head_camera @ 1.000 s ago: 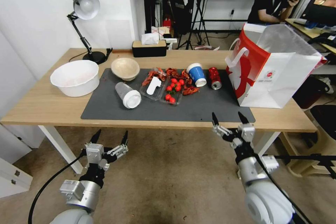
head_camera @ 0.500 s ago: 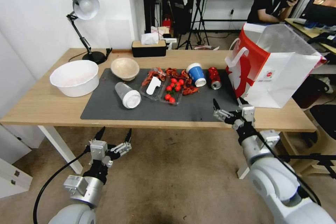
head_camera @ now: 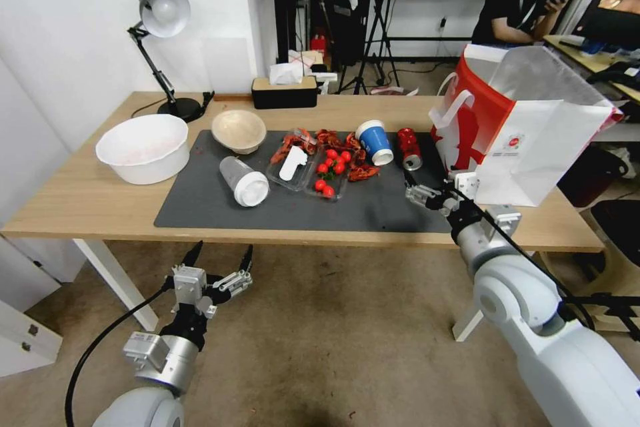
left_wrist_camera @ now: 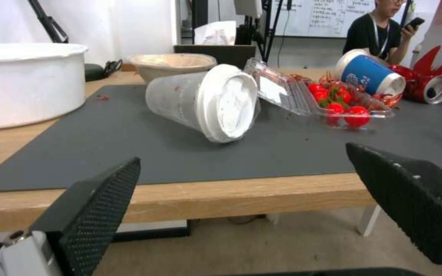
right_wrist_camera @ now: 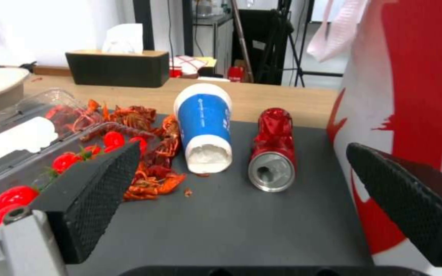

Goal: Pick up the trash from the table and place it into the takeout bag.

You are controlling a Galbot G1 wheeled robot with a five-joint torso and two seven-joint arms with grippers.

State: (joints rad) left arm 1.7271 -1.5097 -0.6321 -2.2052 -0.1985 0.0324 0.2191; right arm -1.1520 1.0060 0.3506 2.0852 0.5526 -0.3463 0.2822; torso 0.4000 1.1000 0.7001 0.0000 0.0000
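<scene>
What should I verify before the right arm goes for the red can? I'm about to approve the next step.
1. Right end effector open: ok, fingers spread wide.
2. Red drink can free to grasp: ok, lying on its side on the dark mat, apart from the blue paper cup.
3. Approach lined up: ok, can sits between the fingers in the right wrist view.
4. Takeout bag upright, mouth open: ok.
5. Left end effector out of the way: ok, open, below the table edge.
6. Can empty: cannot tell.

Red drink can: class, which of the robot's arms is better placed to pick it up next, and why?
Probably the right. The right claw hangs open over the mat just in front of the red drink can, beside the takeout bag. The left claw sits below the table edge, far off.
</scene>
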